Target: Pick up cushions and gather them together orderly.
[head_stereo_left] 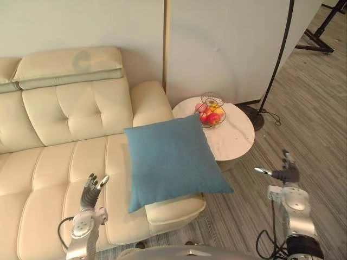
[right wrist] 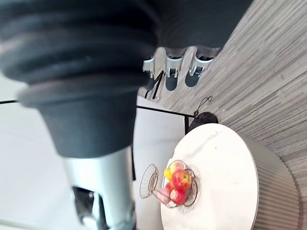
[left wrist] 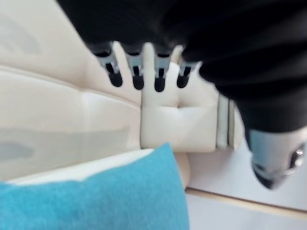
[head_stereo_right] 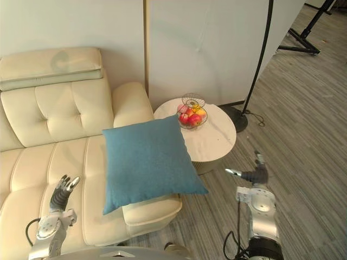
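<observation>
cream sofa (head_stereo_left: 54, 162) – round table (head_stereo_left: 234, 138), grey floor (head_stereo_left: 317, 97)

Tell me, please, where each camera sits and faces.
Left eye view: head, down at sofa, blue cushion, round table; left robot hand, right robot hand below.
Right eye view: same, offset.
Left wrist view: past its open robot hand, at cushion, sofa.
Right wrist view: past its open robot hand, at table, fruit basket.
Shared with eyes: cushion, table.

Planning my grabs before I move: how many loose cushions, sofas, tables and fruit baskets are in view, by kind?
blue cushion: 1
sofa: 1
round table: 1
fruit basket: 1
Total: 4
</observation>
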